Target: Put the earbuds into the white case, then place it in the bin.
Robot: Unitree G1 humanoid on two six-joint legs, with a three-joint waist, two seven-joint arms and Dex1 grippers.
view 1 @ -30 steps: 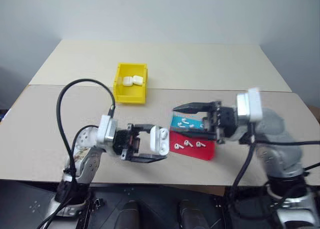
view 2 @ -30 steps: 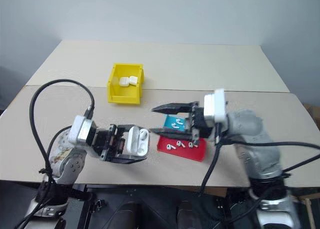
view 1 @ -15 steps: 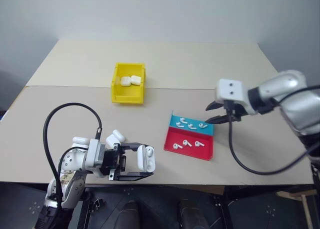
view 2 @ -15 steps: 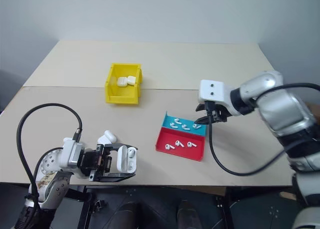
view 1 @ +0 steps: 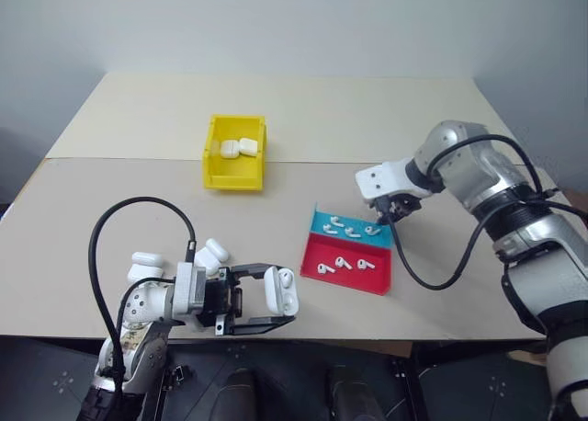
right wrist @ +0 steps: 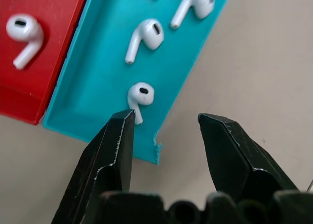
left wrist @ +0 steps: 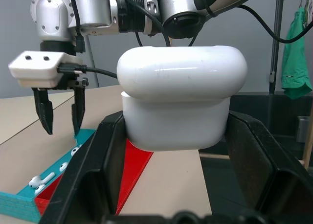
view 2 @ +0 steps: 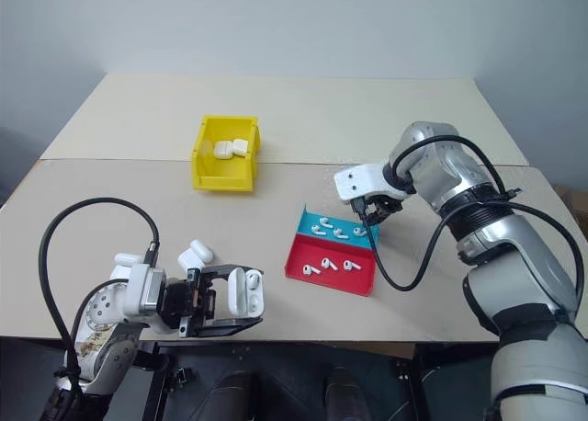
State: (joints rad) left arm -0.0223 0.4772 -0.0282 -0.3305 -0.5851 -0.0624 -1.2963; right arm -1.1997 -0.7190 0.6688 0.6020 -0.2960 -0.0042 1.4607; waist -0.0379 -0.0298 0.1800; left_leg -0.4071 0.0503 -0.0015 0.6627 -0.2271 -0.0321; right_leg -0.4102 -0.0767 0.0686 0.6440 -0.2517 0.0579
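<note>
Right hand, fingers apart, hangs astride the tray edge beside an earbud; closing there could flip it. Left hand clamps the case.

Silver-grey jointed arms carry looping black cables; each white wrist block bears a two-fingered black pincer: left pincer, right pincer.
</note>
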